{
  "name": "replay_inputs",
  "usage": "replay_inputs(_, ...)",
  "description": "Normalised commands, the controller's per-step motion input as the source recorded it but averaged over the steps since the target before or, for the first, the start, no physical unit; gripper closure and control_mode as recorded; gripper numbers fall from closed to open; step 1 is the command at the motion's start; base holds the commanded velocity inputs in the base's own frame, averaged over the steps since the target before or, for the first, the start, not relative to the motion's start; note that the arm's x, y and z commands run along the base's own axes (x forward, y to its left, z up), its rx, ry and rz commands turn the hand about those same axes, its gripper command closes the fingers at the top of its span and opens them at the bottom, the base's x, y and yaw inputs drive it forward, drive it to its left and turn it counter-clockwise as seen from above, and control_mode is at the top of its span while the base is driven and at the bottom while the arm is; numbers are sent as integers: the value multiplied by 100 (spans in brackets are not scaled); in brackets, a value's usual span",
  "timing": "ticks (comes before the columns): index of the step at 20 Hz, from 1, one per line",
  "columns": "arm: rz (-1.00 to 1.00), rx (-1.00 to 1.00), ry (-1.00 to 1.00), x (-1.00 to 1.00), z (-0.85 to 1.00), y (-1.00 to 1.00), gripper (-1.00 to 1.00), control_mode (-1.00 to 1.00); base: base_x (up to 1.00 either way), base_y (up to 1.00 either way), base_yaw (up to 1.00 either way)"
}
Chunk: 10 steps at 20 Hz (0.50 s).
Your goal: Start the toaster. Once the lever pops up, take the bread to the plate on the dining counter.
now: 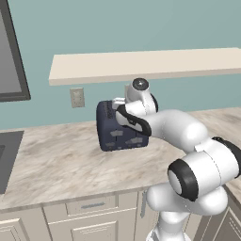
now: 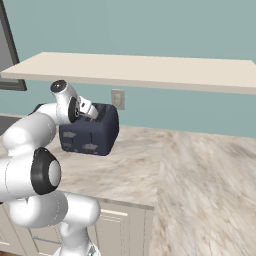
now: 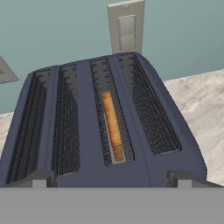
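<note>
Left base view, left to right: dark framed panel (image 1: 10,52) on the wall at the far left edge, dark flat surface (image 1: 7,157) set into the tabletop (image 1: 61,164) below it. Pale wall outlet (image 1: 77,97) next, just left of the toaster (image 1: 109,134). Toaster standing upright on the marbled tabletop near the teal back wall, grey lever panels facing the camera. Long beige shelf (image 1: 141,66) on the wall above. White arm rising from the lower right, bending over the toaster and hiding its right half. Pale cabinet drawers (image 1: 92,205) under the tabletop edge.

Right base view: arm at the left, wrist over the toaster's (image 2: 92,135) top left corner; outlet (image 2: 117,98) on the wall just behind and right of the toaster; shelf (image 2: 150,70) overhead; tabletop (image 2: 200,170) stretching right and toward the camera.

Hand view, looking down along the hand (image 3: 112,180): four slots running away from the camera across the toaster's (image 3: 87,131) top. Bread (image 3: 112,127) sunk low in the third slot from the left, golden edge showing between the wire guides, the other three slots dark. Fingertips (image 3: 37,179) spread wide, one at each lower corner, nothing between them, just above the near edge of the toaster. Outlet (image 3: 126,31) on the wall beyond, tabletop (image 3: 201,100) at the right.
</note>
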Motion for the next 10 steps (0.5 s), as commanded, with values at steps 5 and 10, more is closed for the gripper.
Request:
replay_inputs(5,0,0,-2,2,0,0,-100,-100,0,0,0)
replay_inputs(10,0,0,-6,5,0,0,-100,-100,0,0,0)
